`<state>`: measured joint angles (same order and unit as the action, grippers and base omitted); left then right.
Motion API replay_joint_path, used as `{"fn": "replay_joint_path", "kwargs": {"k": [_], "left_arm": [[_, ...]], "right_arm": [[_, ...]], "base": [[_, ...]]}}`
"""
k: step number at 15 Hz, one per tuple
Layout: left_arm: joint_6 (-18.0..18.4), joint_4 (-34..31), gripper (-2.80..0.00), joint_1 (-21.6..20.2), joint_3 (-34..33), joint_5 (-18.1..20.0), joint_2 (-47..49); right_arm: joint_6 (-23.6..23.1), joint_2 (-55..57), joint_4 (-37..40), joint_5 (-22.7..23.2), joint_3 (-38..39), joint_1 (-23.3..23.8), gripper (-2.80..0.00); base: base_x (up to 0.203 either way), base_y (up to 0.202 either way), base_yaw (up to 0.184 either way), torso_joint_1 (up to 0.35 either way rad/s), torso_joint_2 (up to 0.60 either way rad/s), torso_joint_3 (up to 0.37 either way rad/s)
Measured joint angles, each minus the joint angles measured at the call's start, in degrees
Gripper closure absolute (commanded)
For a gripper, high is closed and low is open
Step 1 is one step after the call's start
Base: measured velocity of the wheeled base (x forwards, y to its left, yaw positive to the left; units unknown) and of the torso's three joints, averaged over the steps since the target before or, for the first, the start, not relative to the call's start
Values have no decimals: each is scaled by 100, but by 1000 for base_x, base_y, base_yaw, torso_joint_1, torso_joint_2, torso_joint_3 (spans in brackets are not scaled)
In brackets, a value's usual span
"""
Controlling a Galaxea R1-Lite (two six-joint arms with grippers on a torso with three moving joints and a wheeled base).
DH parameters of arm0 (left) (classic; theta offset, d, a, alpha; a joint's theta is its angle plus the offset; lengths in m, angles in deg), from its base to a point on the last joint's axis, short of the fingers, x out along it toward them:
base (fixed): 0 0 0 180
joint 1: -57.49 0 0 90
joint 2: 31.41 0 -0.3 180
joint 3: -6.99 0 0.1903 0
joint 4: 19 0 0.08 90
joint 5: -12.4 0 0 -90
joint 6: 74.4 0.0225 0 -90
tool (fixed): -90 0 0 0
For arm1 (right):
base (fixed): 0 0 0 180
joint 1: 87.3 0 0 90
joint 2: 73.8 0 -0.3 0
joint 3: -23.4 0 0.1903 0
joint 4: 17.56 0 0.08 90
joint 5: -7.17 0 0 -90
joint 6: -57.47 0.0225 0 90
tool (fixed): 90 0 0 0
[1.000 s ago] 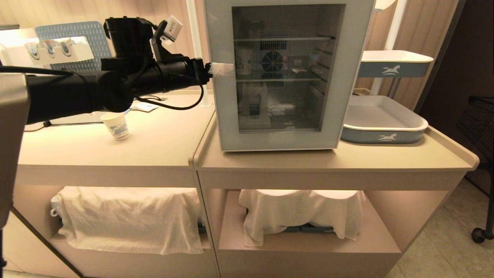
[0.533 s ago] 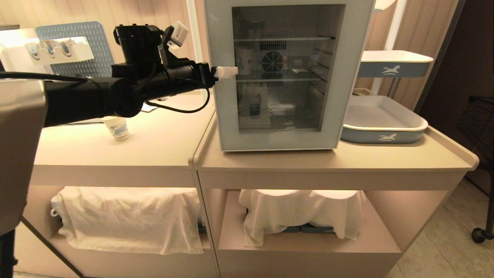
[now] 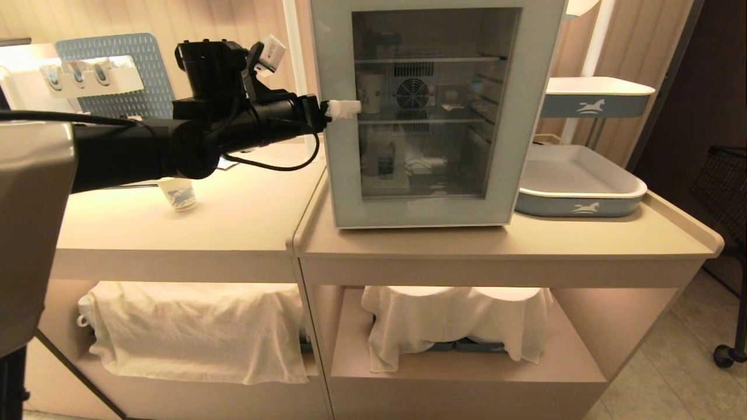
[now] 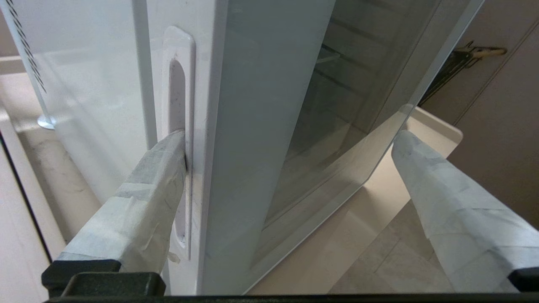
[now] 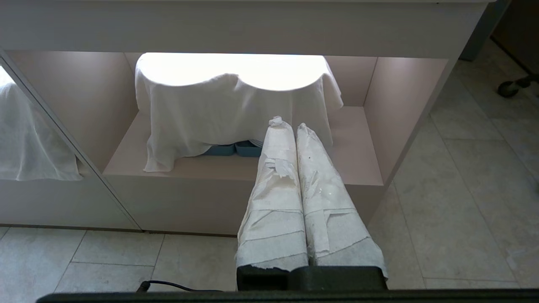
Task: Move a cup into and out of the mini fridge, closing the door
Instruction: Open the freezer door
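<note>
White-taped left gripper [image 4: 290, 139] straddles the upright, closed door's [image 3: 344, 192] edge.

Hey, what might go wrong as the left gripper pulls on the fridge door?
The left gripper straddles the door edge, open, with one finger barely hooked in the side handle slot; it may slip out. A hard pull might drag the fridge, or the arm might hit the cup.

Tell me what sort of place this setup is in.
Probably a café-style drinks counter, perhaps a mock-up: a glass-door mini fridge on a beige counter, a paper cup beside it, and serving trays stacked nearby.
</note>
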<state>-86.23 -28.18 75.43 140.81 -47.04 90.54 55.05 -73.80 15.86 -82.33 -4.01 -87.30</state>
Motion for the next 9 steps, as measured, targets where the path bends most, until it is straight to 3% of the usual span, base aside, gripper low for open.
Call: {"fn": "replay_joint_path", "kwargs": {"k": [2, 5, 9], "left_arm": [[-201, -12, -280, 77, -13, -45, -53], [-316, -46, -280, 220, -17, -273, -113], [-387, -61, -280, 319, -88, -280, -220]], "right_arm": [[0, 0, 0, 2, 0, 0, 0], [0, 0, 0, 2, 0, 0, 0], [0, 0, 0, 2, 0, 0, 0]], "base": [[0, 0, 0, 0, 0, 0], [0, 0, 0, 0, 0, 0], [0, 0, 0, 0, 0, 0]]}}
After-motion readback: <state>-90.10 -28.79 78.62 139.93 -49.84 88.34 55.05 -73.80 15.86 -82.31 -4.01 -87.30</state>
